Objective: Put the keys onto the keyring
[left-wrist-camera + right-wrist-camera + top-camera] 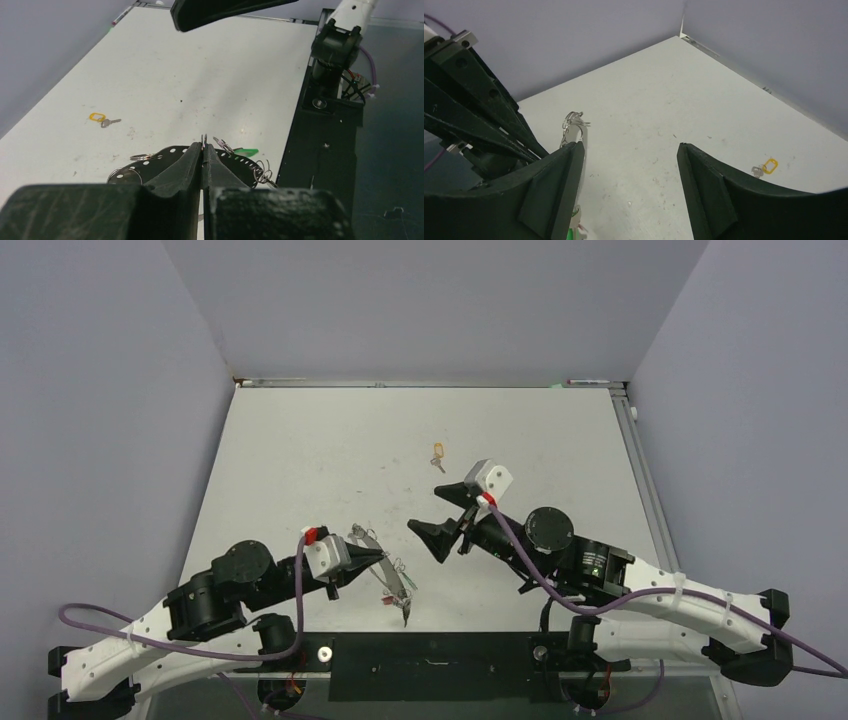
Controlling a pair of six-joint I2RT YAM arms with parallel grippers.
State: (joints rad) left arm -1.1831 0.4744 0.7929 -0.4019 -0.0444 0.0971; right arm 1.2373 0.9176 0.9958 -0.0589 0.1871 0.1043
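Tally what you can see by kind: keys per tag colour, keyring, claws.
yellow-tagged key: 1, loose on the table
green-tagged key: 1, by the keyring
red-tagged key: 1, by the keyring
keyring: 1
claws: 2, left claw shut on the keyring, right claw open
Total: 6; any further keys at the keyring can't be made out.

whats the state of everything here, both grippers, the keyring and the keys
left gripper: shut on the keyring
right gripper: open, holding nothing
keyring: pinched between the left fingers
green-tagged key: at the keyring, seems already threaded on
red-tagged key: at the keyring
yellow-tagged key: lying loose on the table, not on the keyring
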